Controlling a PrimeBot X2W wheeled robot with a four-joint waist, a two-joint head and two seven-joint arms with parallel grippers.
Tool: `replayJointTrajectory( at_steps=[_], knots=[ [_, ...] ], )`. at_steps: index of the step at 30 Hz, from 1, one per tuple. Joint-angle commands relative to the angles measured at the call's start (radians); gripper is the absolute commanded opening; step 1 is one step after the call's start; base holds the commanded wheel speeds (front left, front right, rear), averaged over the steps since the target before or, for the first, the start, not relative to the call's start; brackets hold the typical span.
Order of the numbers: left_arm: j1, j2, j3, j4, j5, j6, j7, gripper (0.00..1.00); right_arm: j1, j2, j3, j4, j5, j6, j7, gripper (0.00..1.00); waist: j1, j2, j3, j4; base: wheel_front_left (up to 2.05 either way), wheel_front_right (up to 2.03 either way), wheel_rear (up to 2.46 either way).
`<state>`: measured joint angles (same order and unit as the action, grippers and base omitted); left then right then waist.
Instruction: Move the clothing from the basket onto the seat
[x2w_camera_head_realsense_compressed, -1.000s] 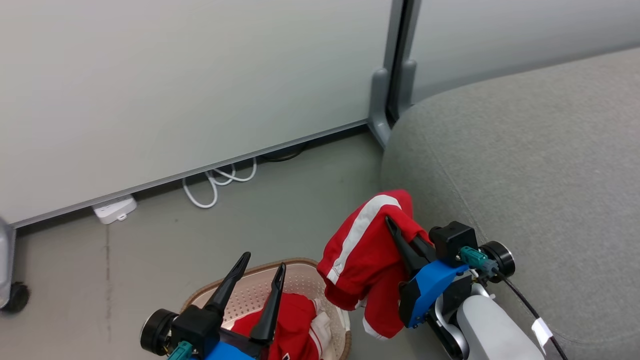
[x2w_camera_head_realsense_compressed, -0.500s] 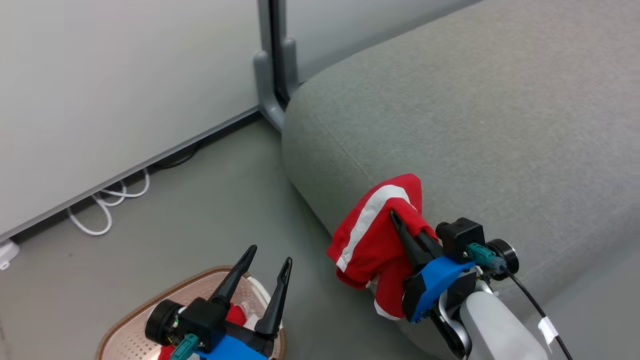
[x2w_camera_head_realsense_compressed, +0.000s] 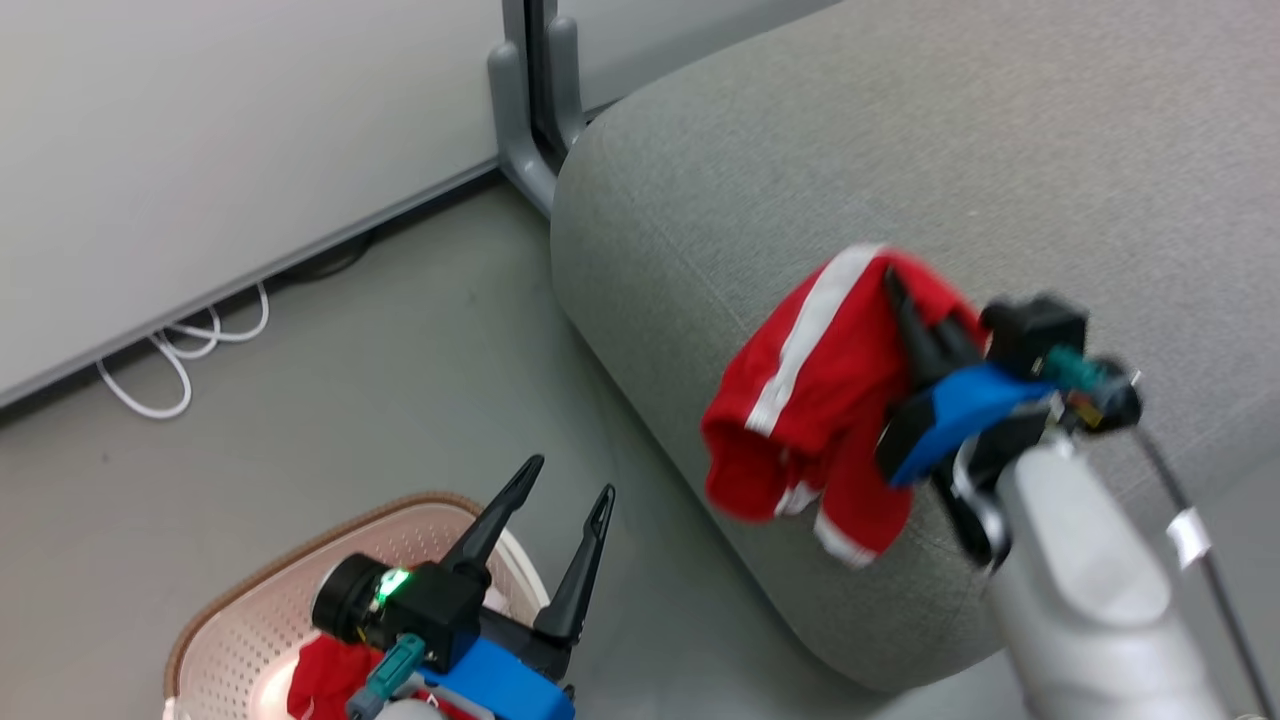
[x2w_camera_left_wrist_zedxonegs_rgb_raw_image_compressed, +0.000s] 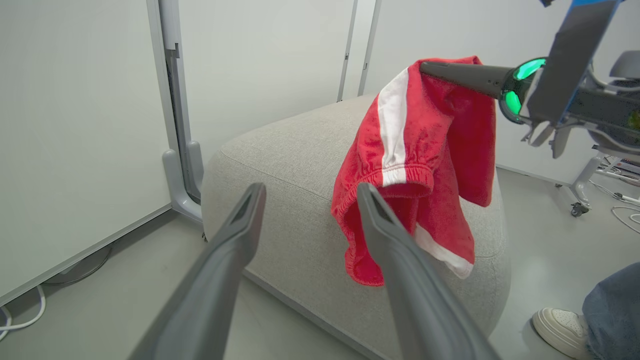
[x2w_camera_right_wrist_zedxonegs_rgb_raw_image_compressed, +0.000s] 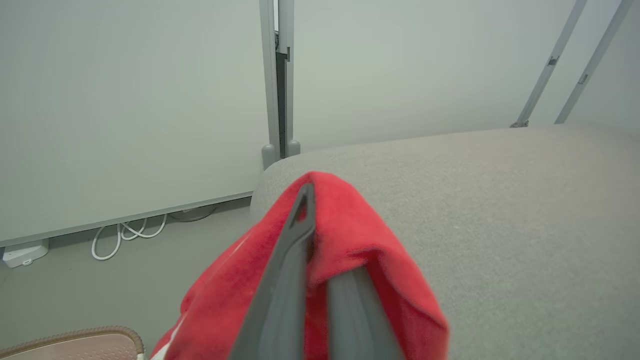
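Head view: the right gripper (x2w_camera_head_realsense_compressed: 905, 310) reaches in from the lower right on a pale forearm, its fingers pressed together on the top fold of one red garment (x2w_camera_head_realsense_compressed: 815, 400). The garment hangs over the seat (x2w_camera_head_realsense_compressed: 1000, 150) at its rounded near edge, with its long axis running from the pinched fold down to the lower left and a white stripe along that line. The left gripper (x2w_camera_head_realsense_compressed: 570, 478) sits at the lower left, its two fingers spread wide with nothing between them, pointing up over the floor. Below it stands one basket (x2w_camera_head_realsense_compressed: 250, 590), with a second red garment (x2w_camera_head_realsense_compressed: 325, 680) inside. White cable (x2w_camera_head_realsense_compressed: 180, 350) loops lie at the wall's foot.

Left wrist view: the two spread fingers frame the seat's rounded end. The held garment hangs nearly upright from the other gripper's tips, stripe vertical and gathered hem at the stripe's lower end. Whether it touches the upholstery, I cannot tell. A shoe (x2w_camera_left_wrist_zedxonegs_rgb_raw_image_compressed: 560, 325) and a trouser leg show at the lower right.

Right wrist view: the closed fingers point at the seat's edge, red cloth draped over them. The basket's rim is at the lower left corner.
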<state>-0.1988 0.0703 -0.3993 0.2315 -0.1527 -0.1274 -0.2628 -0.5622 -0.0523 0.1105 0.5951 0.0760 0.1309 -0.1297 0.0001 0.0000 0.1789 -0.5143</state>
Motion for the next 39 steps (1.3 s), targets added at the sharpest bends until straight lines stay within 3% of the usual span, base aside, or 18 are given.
replayJointTrajectory(
  at_steps=[1, 6, 11, 16, 20, 29, 30, 31, 32, 33, 34, 39],
  knots=[
    [-0.020, 0.012, -0.003, -0.001, 0.006, -0.003, -0.003, 1.00, -0.044, -0.006, -0.010, -0.001, -0.018, 0.000, 0.006, 0.00, -0.0001, 0.0000, 0.048, 0.031, 0.00, 0.00, 0.00],
    [-0.101, 0.056, -0.053, -0.005, 0.019, -0.004, -0.003, 1.00, -0.235, -0.102, -0.134, 0.016, -0.040, 0.000, 0.050, 0.00, -0.0001, 0.0000, 0.175, 0.104, 0.00, 0.00, 0.00],
    [-0.181, 0.098, -0.093, -0.033, 0.026, -0.004, -0.003, 1.00, -0.397, -0.265, -0.246, 0.055, -0.049, 0.000, 0.088, 0.00, -0.0001, 0.0000, 0.302, 0.181, 0.00, 0.00, 0.00],
    [-0.240, 0.129, -0.136, -0.076, 0.031, -0.004, -0.003, 1.00, -0.465, -0.376, -0.396, 0.122, -0.051, 0.000, 0.072, 0.00, -0.0001, 0.0000, 0.392, 0.257, 0.00, 0.00, 0.00],
    [-0.271, 0.130, -0.144, -0.097, 0.035, -0.004, -0.003, 1.00, -0.437, -0.402, -0.475, 0.181, -0.071, 0.000, 0.030, 0.00, -0.0001, 0.0000, 0.452, 0.293, 0.00, 0.00, 0.00],
    [-0.317, 0.107, -0.148, -0.094, 0.033, -0.004, -0.003, 1.00, -0.387, -0.359, -0.574, 0.327, -0.155, 0.000, -0.040, 0.02, -0.0001, 0.0000, 0.480, 0.329, 0.00, 0.00, 0.00],
    [-0.316, 0.106, -0.143, -0.092, 0.031, -0.004, -0.003, 1.00, -0.386, -0.358, -0.581, 0.338, -0.164, 0.000, -0.047, 0.15, -0.0001, 0.0000, 0.474, 0.331, 0.00, 0.00, 0.00],
    [-0.315, 0.102, -0.139, -0.092, 0.030, -0.004, -0.003, 1.00, -0.381, -0.352, -0.583, 0.344, -0.175, 0.000, -0.055, 0.42, -0.0001, 0.0000, 0.466, 0.332, 0.00, 0.00, 0.00],
    [-0.312, 0.098, -0.135, -0.091, 0.026, -0.004, -0.003, 1.00, -0.380, -0.350, -0.582, 0.351, -0.183, 0.000, -0.059, 0.49, -0.0001, 0.0000, 0.458, 0.333, 0.00, 0.00, 0.00],
    [-0.307, 0.096, -0.131, -0.089, 0.024, -0.004, -0.003, 1.00, -0.378, -0.343, -0.580, 0.356, -0.190, 0.000, -0.066, 0.65, -0.0001, 0.0000, 0.448, 0.333, 0.00, 0.00, 0.00],
    [-0.301, 0.094, -0.126, -0.087, 0.023, -0.004, -0.003, 1.00, -0.380, -0.340, -0.580, 0.359, -0.194, 0.000, -0.069, 0.97, -0.0001, 0.0000, 0.437, 0.332, 0.00, 0.00, 0.00],
    [-0.263, 0.079, -0.101, -0.072, 0.011, -0.004, -0.003, 1.00, -0.359, -0.320, -0.546, 0.382, -0.218, 0.000, -0.080, 1.00, -0.0001, 0.0000, 0.356, 0.329, 0.00, 0.00, 0.00]
  ],
)
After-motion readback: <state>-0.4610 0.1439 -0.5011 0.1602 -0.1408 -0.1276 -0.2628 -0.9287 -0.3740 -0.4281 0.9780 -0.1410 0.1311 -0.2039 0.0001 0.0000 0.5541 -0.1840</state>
